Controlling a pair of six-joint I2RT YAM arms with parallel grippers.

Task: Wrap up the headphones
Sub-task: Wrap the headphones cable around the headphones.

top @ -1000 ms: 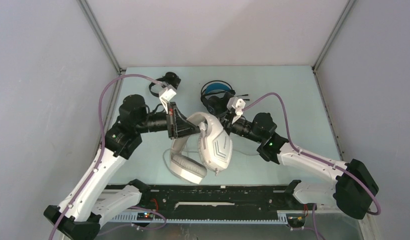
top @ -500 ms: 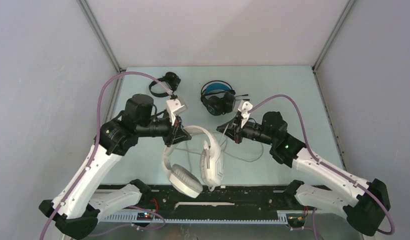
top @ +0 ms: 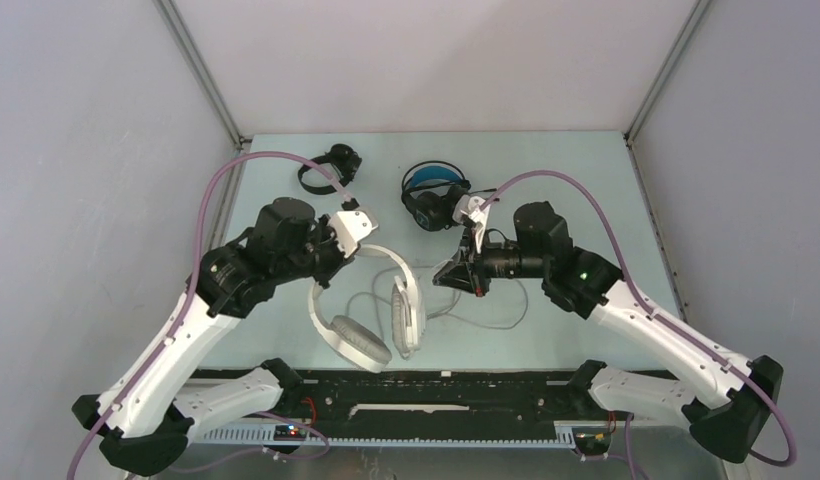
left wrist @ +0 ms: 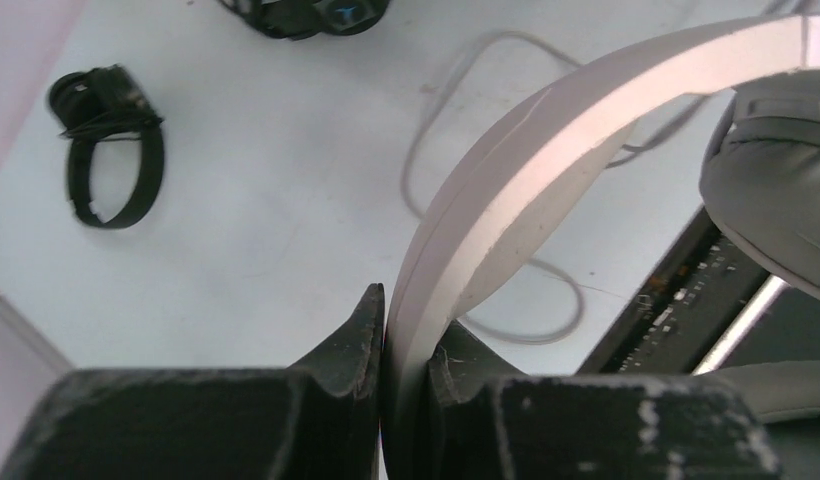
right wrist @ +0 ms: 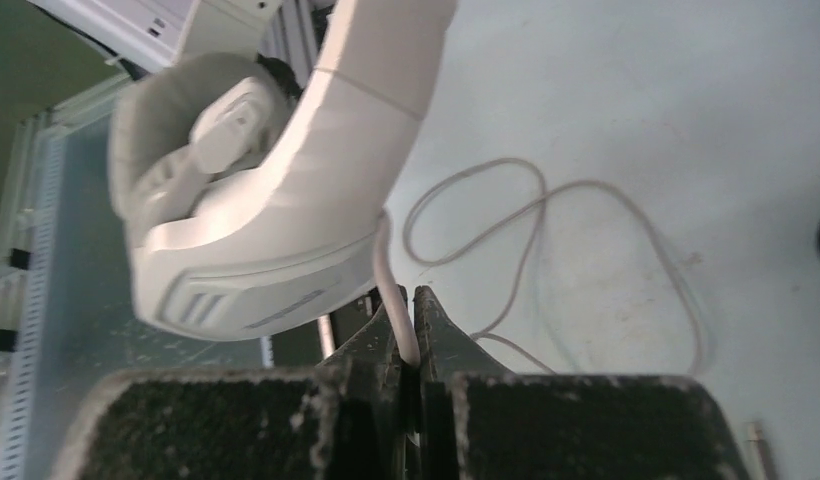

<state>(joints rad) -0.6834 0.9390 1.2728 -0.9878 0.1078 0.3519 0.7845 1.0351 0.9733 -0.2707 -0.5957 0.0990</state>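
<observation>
The left gripper (left wrist: 404, 345) clamps the white headphones (top: 371, 320) by the headband (left wrist: 546, 170), its arc running ahead toward the right gripper (right wrist: 407, 315), which is pinched onto the cable (right wrist: 388, 280) just below the ear cup (right wrist: 236, 220), with slack looping on the surface (right wrist: 636, 90) beyond.

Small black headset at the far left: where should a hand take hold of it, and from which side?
Its thin headband, from above. The small black headset appears to lie flat, with the band's loop open and clear of the bulkier ear cups, so it could be pinched across.
</observation>
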